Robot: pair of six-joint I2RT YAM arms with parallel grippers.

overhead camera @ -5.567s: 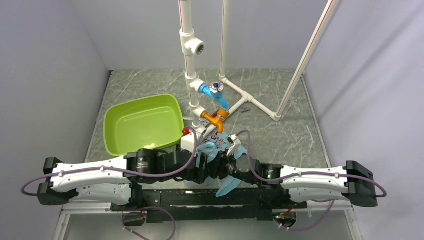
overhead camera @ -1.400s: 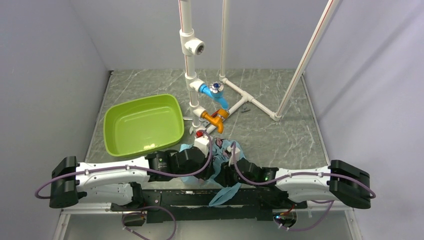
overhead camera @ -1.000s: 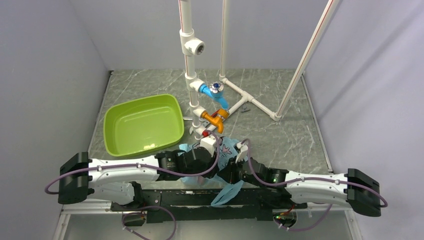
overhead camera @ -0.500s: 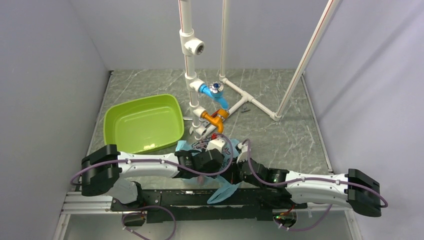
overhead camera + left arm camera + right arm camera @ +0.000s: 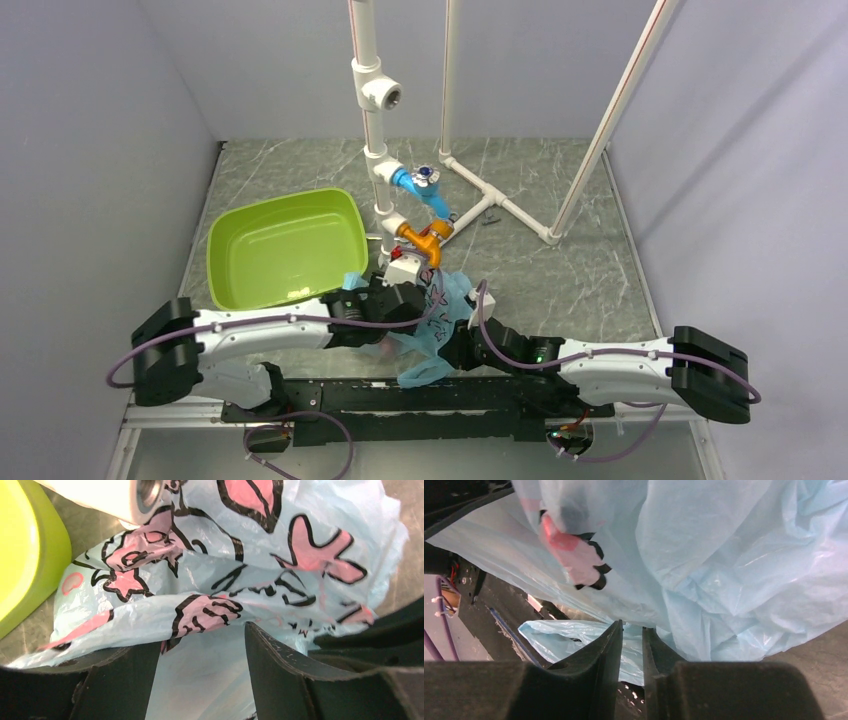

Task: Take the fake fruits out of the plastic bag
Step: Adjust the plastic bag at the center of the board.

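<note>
Plastic bag (image 5: 455, 295) bunched just R of green tub (image 5: 280, 250); fruits not seen, prob inside. L jaws spread over film, R jaws slightly open at the film. Risk: thin film tears if arms pull apart.

I read the top external view from above and behind the arm bases. It looks down and forward over the whole desk (image 5: 560, 270) from well back. The left wrist camera sits just behind the left fingers (image 5: 285, 680) and faces the plastic bag (image 5: 300, 510) at very close range, with the green tub (image 5: 25, 555) at its left edge. The right wrist camera looks along the right fingers (image 5: 596, 670), equally close. All three views share the bag.
</note>
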